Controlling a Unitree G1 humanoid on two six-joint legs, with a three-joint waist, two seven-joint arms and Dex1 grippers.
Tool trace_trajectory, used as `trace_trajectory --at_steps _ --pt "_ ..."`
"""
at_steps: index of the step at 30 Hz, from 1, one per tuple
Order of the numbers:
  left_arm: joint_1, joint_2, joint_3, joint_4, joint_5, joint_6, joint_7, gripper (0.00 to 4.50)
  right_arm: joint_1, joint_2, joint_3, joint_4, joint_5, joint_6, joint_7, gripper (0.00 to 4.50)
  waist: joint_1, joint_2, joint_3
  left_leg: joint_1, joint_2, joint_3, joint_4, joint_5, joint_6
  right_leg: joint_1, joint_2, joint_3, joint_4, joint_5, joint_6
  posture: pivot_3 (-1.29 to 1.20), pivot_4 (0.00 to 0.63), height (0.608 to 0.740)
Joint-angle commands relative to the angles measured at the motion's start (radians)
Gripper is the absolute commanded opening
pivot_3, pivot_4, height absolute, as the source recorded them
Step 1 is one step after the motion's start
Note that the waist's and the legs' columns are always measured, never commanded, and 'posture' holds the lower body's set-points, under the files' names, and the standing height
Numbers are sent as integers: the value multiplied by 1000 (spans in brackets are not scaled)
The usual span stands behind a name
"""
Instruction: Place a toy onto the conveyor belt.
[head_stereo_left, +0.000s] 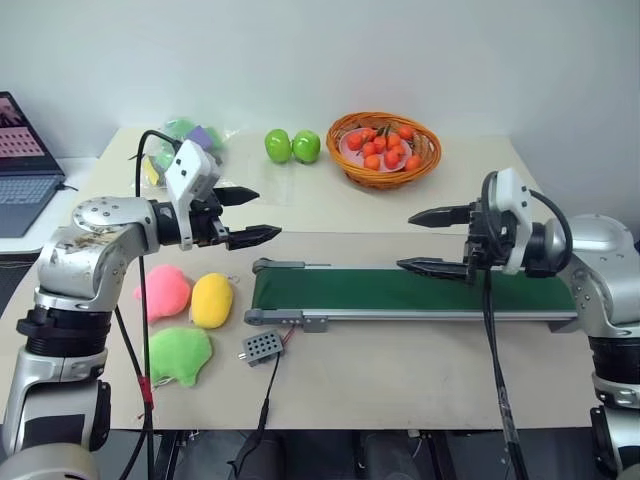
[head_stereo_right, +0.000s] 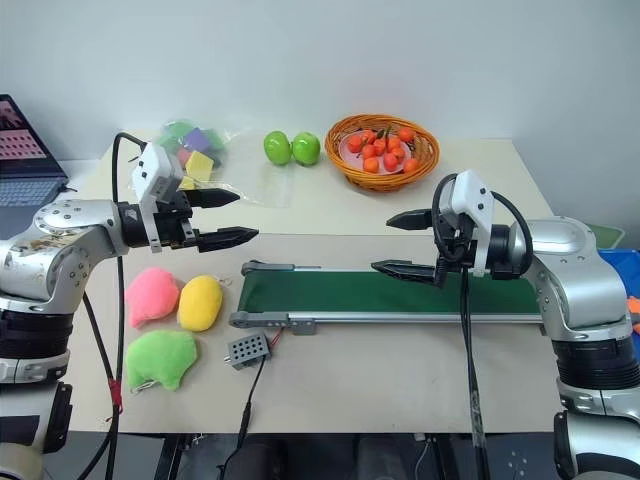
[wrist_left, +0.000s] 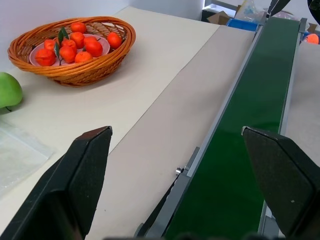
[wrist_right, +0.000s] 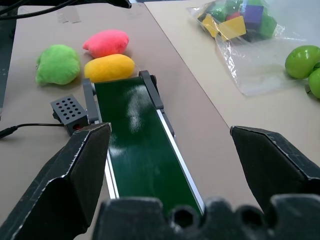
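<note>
The left gripper (head_stereo_left: 250, 215) hangs above the table with its two black fingers spread wide and nothing between them. It points to the right and a little downward toward the middle of the table, and nothing in the frames shows it touching anything. The toy (head_stereo_left: 162, 291), the pink plush, lies on the tabletop below and slightly behind those fingertips, on the robot's left side. It rests against the yellow plush (head_stereo_left: 212, 300), which sits between it and the near end of the conveyor belt (head_stereo_left: 400, 290). The lime green plush (head_stereo_left: 178, 355) lies a little closer to the robot, just beside both.

The right gripper (head_stereo_left: 425, 241) also stands apart and empty. It hovers over the far half of the belt, with both fingers well above the green surface. Its wrist view looks straight down the belt toward the three plush toys.

The three toys seem grouped at the belt's left end so that the left arm can reach them with a short drop. The belt surface is bare, so no toy has been placed yet. A small grey control box (head_stereo_left: 261, 347) with a cable lies just in front of the belt's end roller, near the green plush. The likely next move is for the left gripper to drop down and back onto the pink toy without catching the yellow one pressed against it.
</note>
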Motion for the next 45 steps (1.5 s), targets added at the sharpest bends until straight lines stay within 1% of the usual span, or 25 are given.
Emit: trace_trajectory --at_steps 1,4,5,7,11,12,14,17,20,22,24,29,32,38,45 --pt "-17 -9 70 8 -52 30 11 4431 -17 -5 -16 -9 10 -17 2 4500 0 0 0 0 0 0 0 0 0 0 0 0 0 0 0 0 150 738" --pt "-37 -38 213 84 -195 174 60 4431 -24 -3 -9 3 3 -25 9 4500 -3 0 0 0 0 0 0 0 0 0 0 0 0 0 0 0 150 738" --pt "-41 -46 283 122 -254 233 90 4431 -29 -1 -4 11 0 -28 12 4500 -5 0 0 0 0 0 0 0 0 0 0 0 0 0 0 0 150 738" --pt "-36 -53 376 166 -326 301 131 4431 -37 2 2 23 -3 -33 18 4500 -9 0 0 1 0 0 0 0 0 0 0 0 0 0 0 0 150 738" --pt "3 -37 612 305 -484 518 266 4431 -62 17 26 56 -12 -47 39 4500 -15 0 0 1 0 0 0 0 0 0 0 0 1 0 0 0 150 738" --pt "15 -34 650 328 -507 556 291 4431 -68 19 32 64 -14 -51 42 4500 -17 0 0 1 0 -1 0 0 0 0 0 0 1 0 0 0 150 738" --pt "77 -17 712 362 -525 634 337 4431 -80 28 44 80 -19 -58 52 4500 -20 0 0 1 0 -1 0 0 0 0 0 0 1 0 0 0 150 738" --pt "127 -4 794 420 -552 714 399 4431 -91 34 53 97 -25 -66 63 4500 -24 0 0 1 0 -1 0 0 0 0 0 0 2 0 0 0 150 738" --pt "168 28 919 544 -561 721 455 4431 -102 43 64 120 -33 -77 75 4500 -24 -1 0 1 0 -1 0 0 -1 0 -1 -1 2 0 0 0 150 738" --pt "246 74 1013 632 -548 698 474 4431 -111 55 79 138 -43 -85 87 4500 -28 -1 0 2 0 -1 -1 0 -1 0 -1 -1 1 0 0 0 150 738" --pt "330 105 1076 665 -555 711 464 4431 -117 65 90 152 -48 -91 97 4500 -39 0 0 4 0 0 -3 0 -1 0 0 0 2 0 0 0 150 738" --pt "405 103 1133 713 -556 718 504 4431 -133 83 103 177 -60 -102 114 4500 -21 -1 0 4 0 0 -6 1 -3 -1 -1 -1 1 0 -1 0 150 738" --pt "442 72 1128 713 -548 726 519 4431 -144 90 108 188 -64 -106 120 4500 -9 0 0 4 0 0 -6 2 -4 -1 -2 -2 0 0 -1 0 150 738" --pt "445 33 1130 772 -540 705 565 4431 -152 91 106 196 -72 -107 131 4500 -4 -1 0 5 0 0 -6 2 -4 -1 -2 -2 1 0 -1 0 150 738" --pt "430 8 1101 831 -525 667 578 4431 -141 81 95 180 -72 -96 127 4500 -6 -1 0 5 0 0 -7 3 -5 -1 -2 -2 1 0 -1 0 150 738"
